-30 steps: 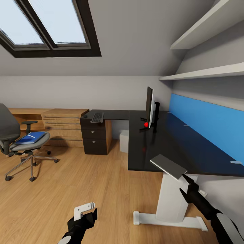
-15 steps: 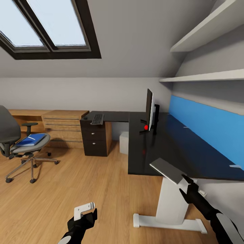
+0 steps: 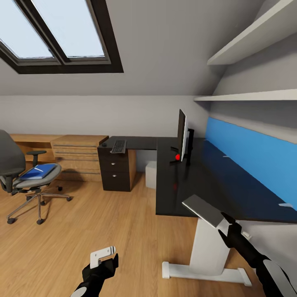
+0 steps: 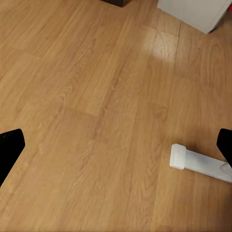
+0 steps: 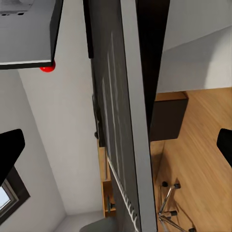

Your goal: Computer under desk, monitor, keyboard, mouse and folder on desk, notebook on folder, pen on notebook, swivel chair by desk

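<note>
The whole view has shifted slightly, so the camera moved; the things have stayed put. The right gripper (image 3: 225,220) is open around the notebook (image 3: 203,210), which is tilted at the table's (image 3: 214,181) near edge. The left gripper (image 3: 108,256) hangs wide open over the floor (image 4: 96,96), holding nothing. The folder (image 3: 38,171) lies on the chair (image 3: 24,177), far left.

The thin dark-grey notebook (image 3: 204,210) tilts over the near edge of the L-shaped black table (image 3: 214,177), the black flat monitor (image 3: 182,134) stands upright mid-top, the slim grey keyboard (image 3: 119,145) and small black mouse (image 3: 104,144) lie at the far-left end, and the blue folder (image 3: 38,170) rests on the grey swivel chair (image 3: 24,177), well apart.
</note>
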Motion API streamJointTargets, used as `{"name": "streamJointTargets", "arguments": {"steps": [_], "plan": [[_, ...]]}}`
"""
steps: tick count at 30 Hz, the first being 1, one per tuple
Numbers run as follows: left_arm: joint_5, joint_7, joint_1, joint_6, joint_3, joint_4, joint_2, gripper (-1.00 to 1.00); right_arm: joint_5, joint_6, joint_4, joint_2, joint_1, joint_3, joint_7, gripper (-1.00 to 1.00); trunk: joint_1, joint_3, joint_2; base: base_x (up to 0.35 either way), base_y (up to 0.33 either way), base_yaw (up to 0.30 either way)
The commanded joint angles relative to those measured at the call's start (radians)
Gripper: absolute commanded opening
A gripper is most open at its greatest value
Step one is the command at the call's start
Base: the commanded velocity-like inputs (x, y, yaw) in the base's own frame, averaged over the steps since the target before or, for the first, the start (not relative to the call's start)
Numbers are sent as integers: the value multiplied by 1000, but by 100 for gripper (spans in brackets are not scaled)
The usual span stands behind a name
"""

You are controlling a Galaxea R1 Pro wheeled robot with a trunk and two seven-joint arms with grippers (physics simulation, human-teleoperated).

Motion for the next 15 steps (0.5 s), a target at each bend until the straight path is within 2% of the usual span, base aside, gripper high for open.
{"name": "streamJointTargets", "arguments": {"steps": [1,15], "plan": [[7,8,0,2,-2,-2,1,100,-2,6,0,0,-1,-2,1,100,0,-1,0,0,0,0],[8,8,0,3,-2,-2,1,100,-1,5,3,7,-1,0,1,100,0,-1,0,0,0,0]]}}
